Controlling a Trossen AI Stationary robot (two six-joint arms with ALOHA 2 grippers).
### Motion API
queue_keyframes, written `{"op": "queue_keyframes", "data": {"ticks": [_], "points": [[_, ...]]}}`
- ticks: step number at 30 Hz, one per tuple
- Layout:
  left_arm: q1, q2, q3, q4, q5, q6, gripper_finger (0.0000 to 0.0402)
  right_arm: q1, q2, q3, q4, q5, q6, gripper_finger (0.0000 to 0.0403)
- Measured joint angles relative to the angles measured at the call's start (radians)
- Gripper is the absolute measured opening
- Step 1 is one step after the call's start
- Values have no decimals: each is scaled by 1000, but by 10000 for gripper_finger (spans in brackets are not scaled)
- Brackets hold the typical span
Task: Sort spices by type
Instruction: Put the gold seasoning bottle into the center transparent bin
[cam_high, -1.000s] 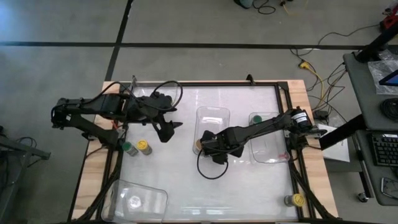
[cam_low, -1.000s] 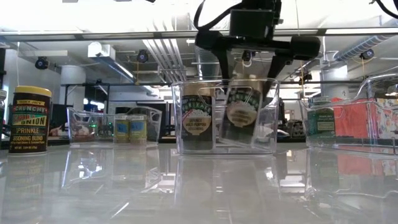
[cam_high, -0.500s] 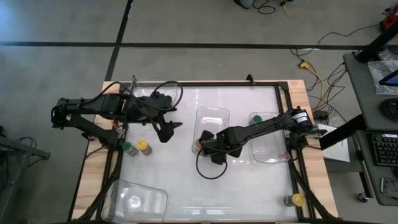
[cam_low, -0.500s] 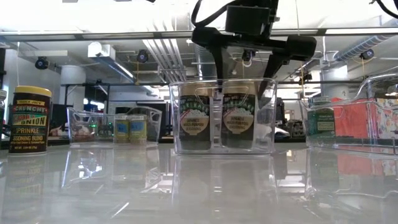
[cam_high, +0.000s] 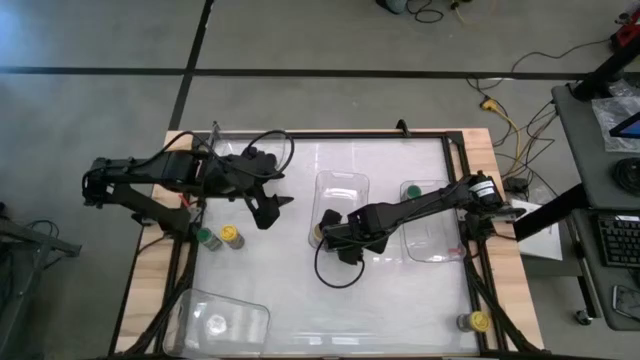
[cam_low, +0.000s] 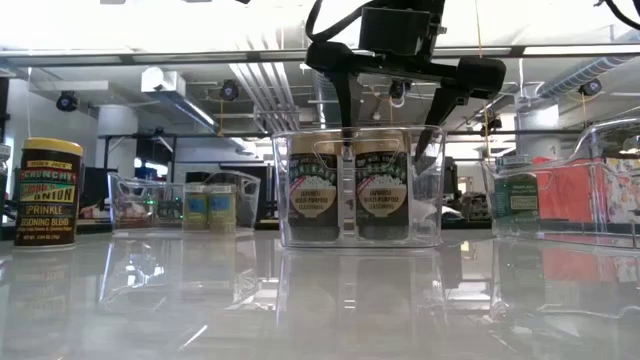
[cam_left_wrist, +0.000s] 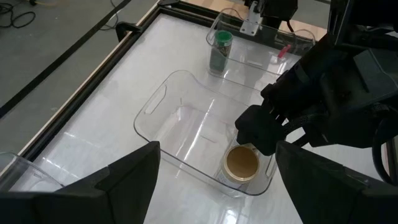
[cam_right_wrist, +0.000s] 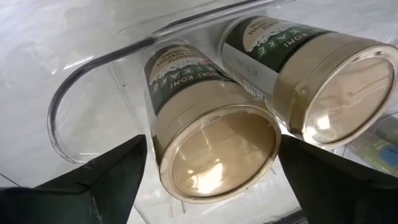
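The right gripper (cam_low: 390, 110) hangs just above the middle bin (cam_high: 342, 190) at frame centre in the high view, its fingers spread wide on either side of one of two tan jars (cam_low: 348, 195) and gripping nothing. Both jars stand upright side by side inside the bin's near end, touching or nearly so, labels facing the low camera, tan lids (cam_right_wrist: 217, 149) up; their long axes run vertical, straight toward the right wrist camera.

The step in hand looks like a release after placing. To finish it well, I'd lift straight up with the fingers kept wide, so neither pad drags a lid or tips a jar against its twin or the bin wall, and swing sideways only once clear of the rim.

The left gripper (cam_high: 268, 208) waits left of centre in the high view, fingers apart, empty, just above and to the right of a green jar (cam_high: 208, 239) and a yellow jar (cam_high: 232, 235) standing together. A yellow-lidded jar sits at the lower right corner (cam_high: 473, 321), a green-lidded one in the right bin (cam_left_wrist: 220, 51), and nothing in the lower-left bin (cam_high: 219, 323)
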Motion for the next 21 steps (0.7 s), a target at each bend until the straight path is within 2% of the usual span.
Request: {"op": "queue_keyframes", "data": {"ticks": [13,17,21], "points": [[0,0,0,0,0,0,304,0,-68,0,12,3,64,353],[0,0,0,0,0,0,304,-1,-112,0,-15,-12,186,353],[0,0,0,0,0,0,304,-22,-140,-14,-101,-101,379,349]]}}
